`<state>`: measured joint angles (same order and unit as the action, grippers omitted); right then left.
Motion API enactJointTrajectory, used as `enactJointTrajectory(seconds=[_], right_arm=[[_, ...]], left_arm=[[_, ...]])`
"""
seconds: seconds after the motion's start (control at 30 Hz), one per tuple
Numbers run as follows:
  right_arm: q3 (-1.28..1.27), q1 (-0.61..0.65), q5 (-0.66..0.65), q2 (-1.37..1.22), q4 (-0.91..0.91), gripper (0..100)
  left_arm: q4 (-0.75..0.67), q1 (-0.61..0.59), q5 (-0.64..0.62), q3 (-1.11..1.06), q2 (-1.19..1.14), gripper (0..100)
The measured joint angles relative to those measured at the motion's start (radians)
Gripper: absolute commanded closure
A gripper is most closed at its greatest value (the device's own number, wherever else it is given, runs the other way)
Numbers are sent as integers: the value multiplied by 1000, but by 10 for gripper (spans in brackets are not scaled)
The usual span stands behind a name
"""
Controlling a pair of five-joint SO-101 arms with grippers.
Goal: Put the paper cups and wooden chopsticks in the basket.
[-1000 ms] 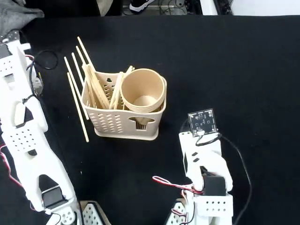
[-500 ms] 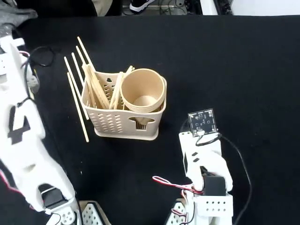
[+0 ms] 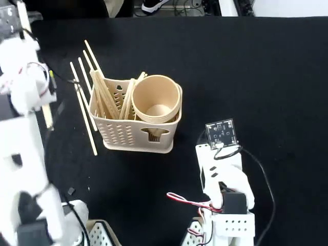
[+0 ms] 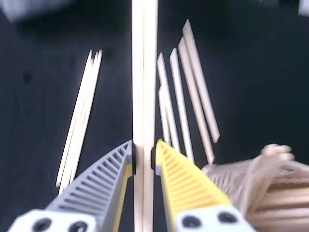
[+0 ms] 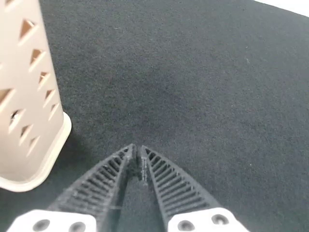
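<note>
Overhead, the basket point(image 3: 134, 134) stands on the black table point(image 3: 256, 77). The cups point(image 3: 156, 100) are nested in its right half and a bunch of chopsticks point(image 3: 105, 95) leans out of its left half. Loose chopsticks point(image 3: 84, 115) lie on the cloth just beside its left wall. The left arm point(image 3: 23, 97) stands over the table's left side, near those sticks. The right arm point(image 3: 225, 179) sits folded at the front, apart from the basket.

From the left wrist, the left gripper point(image 4: 144, 153) has its jaws pinched on a pair point(image 4: 145, 72) of chopsticks held side by side. The pair runs straight out past the fingertips and back under the wrist. Other sticks lie on the cloth to either side, and the basket's bunch shows at the corner.

Such sticks are probably light, stiff and smooth. A grip near the middle keeps them balanced, while one near an end would likely let them swing or slip. Two sticks in one pinch may also part, so the squeeze should stay firm until the tips are inside the basket.

From the right wrist, the right gripper point(image 5: 136, 153) has its jaws pressed together on nothing. It sits low over bare cloth, with the basket's corner just beside it.
</note>
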<state>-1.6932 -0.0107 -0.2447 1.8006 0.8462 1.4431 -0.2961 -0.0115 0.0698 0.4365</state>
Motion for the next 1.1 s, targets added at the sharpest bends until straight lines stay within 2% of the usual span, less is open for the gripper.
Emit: enactJointTrajectory(seconds=[0.63, 0.8, 1.1], right_arm=[[0, -20, 0, 0, 0, 987], [0, -20, 0, 0, 0, 987], [0, -20, 0, 0, 0, 987]], left_arm=[[-1092, 408, 0, -1157, 1099, 971], [-1195, 436, 0, -1312, 1166, 971], [-1200, 442, -95, -1398, 1174, 955]])
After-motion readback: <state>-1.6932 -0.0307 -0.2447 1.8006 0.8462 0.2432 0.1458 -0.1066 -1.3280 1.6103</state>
